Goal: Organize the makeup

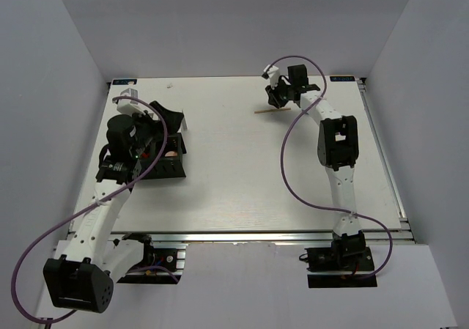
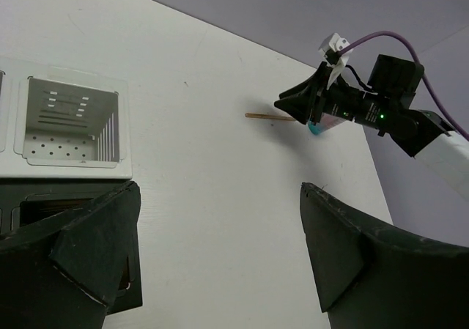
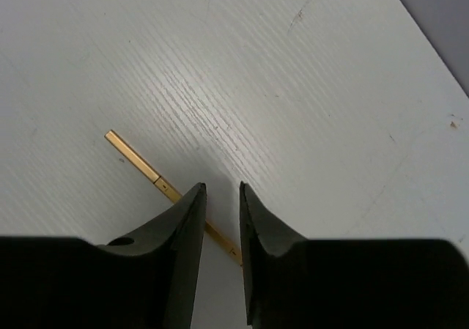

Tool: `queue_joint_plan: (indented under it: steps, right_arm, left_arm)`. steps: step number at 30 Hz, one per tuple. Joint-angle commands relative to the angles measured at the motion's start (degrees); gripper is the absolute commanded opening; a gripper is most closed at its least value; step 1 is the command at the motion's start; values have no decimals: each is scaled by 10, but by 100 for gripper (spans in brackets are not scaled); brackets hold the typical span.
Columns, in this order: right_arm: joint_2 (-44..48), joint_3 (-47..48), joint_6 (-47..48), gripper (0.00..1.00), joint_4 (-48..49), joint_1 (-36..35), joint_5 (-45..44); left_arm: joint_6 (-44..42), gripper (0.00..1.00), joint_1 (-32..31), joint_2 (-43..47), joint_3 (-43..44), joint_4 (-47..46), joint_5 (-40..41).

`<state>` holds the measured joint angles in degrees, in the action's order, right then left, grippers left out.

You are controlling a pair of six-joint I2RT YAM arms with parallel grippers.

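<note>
Right wrist camera shows the right gripper [image 3: 222, 190] low over a thin wooden stick [image 3: 135, 157] lying on the table [image 3: 330, 87]. Its fingers stand a narrow slit apart astride the stick, and they do not pinch it. The top external view places that stick near the table's far edge, right of centre, with the black organizer [image 1: 165, 169] by the left edge. Left wrist view alone shows the left gripper [image 2: 220, 190] spread wide, holding nothing.

I stand in a robot lab cell: a white table [image 1: 234, 190] boxed by plain grey walls [image 1: 242, 28] left, far and right, aluminium rail [image 1: 256, 236] along the near edge, purple cables [image 1: 283, 168] looping loose.
</note>
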<state>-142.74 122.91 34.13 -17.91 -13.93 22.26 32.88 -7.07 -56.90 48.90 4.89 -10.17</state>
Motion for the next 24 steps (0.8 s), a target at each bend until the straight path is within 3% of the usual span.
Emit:
queue_joint_plan:
  steps: [1,3,6,17,24]
  right_arm:
    - [19,-19,-46,28,30,3,17]
    - [12,-20,-38,15,49,0,-24]
    - [-4,-13,-5,8,50,-2,-63]
    - [67,-158,82,5,12,7,-27]
    - [140,-234,79,2,-27,15,36]
  left_arm:
    - [6,98,0,21,10,19,-12]
    - [16,98,0,25,-1,7,-11]
    - [24,98,0,24,-6,2,-13]
    - [37,98,0,39,-27,-3,-18]
    - [41,98,0,31,-28,-17,-31]
